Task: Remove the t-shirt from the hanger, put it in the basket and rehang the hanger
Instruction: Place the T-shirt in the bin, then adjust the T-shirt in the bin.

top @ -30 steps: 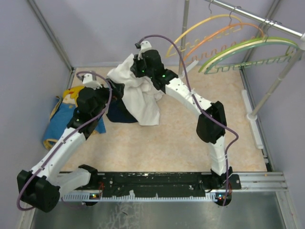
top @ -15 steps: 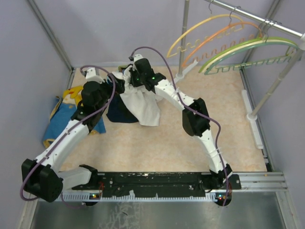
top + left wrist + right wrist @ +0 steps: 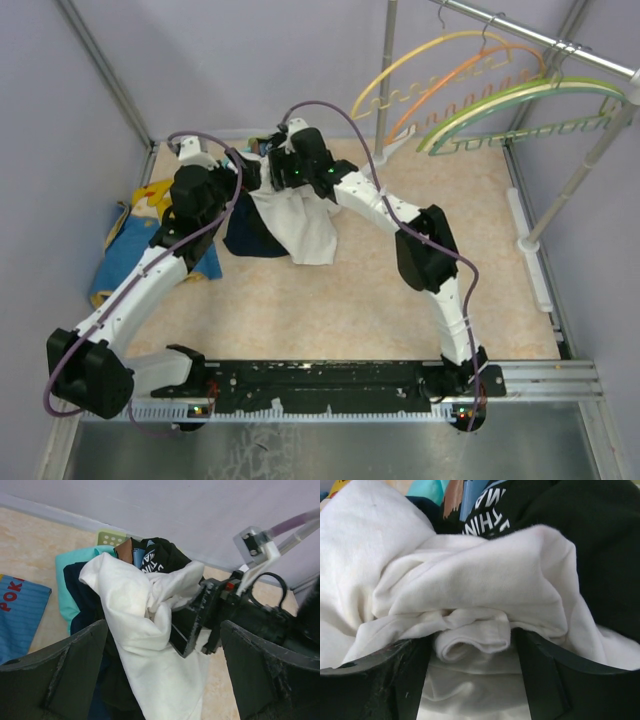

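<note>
The white t-shirt (image 3: 300, 225) is found bunched at the far side of the tabletop (image 3: 350, 300), left of centre, draped over a heap of dark garments (image 3: 162, 555). A rolled fold of it lies loose between the jaws of the right gripper (image 3: 472, 640). The jaws of the left gripper (image 3: 164, 625) are spread wide just beside the shirt and nothing is held in them. The cloth is judged to be a light, soft, matte knit, limp and easily creased. It is unlikely to slip but apt to stretch and drag neighbouring clothes. No hanger can be made out inside it. A hold at the collar or shoulder seam, where the fabric is doubled, is judged best.
</note>
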You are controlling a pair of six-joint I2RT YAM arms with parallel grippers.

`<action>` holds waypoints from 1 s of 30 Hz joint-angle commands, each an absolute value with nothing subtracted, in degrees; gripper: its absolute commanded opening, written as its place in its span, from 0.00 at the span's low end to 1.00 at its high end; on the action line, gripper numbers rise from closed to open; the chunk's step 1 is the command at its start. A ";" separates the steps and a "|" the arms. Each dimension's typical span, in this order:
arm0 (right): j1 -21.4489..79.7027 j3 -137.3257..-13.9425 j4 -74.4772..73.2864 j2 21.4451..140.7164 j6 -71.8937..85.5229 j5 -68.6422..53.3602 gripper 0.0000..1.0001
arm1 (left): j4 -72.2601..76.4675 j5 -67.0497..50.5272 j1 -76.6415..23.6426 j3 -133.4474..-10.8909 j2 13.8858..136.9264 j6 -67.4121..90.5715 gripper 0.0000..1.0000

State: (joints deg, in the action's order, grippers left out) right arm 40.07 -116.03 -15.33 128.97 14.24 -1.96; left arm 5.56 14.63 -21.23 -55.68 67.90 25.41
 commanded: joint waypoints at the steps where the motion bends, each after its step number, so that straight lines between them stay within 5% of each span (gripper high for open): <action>1: 39.76 -111.25 -11.62 118.57 14.22 -0.51 0.71 | 6.86 15.06 -20.75 -57.02 68.56 24.44 0.99; 15: 39.38 -102.80 -11.68 101.67 13.26 2.06 0.82 | 6.71 11.65 -20.72 -59.27 70.79 24.00 0.99; 30: 38.78 -67.52 -5.37 77.30 16.47 2.19 0.90 | 4.08 -2.49 -20.73 -72.02 87.00 18.91 0.97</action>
State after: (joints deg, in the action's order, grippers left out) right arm 39.59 -71.05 -9.58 80.68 15.27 1.08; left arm 4.23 2.39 -21.06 -68.10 83.83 21.08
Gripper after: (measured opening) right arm 0.891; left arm 0.975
